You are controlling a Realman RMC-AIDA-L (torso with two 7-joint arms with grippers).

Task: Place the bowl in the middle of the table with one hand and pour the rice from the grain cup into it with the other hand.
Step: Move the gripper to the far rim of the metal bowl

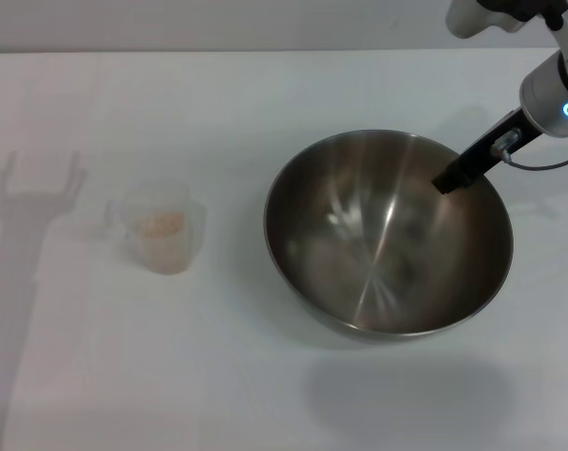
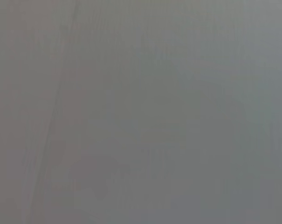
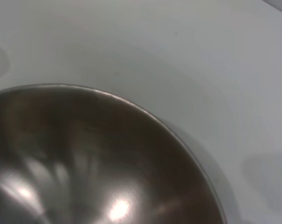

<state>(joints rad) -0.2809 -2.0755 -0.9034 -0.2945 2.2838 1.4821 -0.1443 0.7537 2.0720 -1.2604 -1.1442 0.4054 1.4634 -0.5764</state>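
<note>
The steel bowl (image 1: pixel 359 235) is right of the table's middle in the head view. A soft shadow lies on the table (image 1: pixel 218 395) apart from it, but the bowl rests on the surface. My right gripper (image 1: pixel 452 178) comes in from the upper right and is closing on the bowl's far right rim, one dark finger inside the bowl. The right wrist view shows the bowl's rim and shiny inside (image 3: pixel 85 158). The clear grain cup (image 1: pixel 161 230) stands upright at the left with rice (image 1: pixel 161 225) in it. My left gripper is out of view.
A fork-shaped shadow of the left arm (image 1: pixel 30 193) falls on the table left of the cup. The left wrist view shows only a plain grey surface. The table's far edge (image 1: pixel 218 52) runs along the top.
</note>
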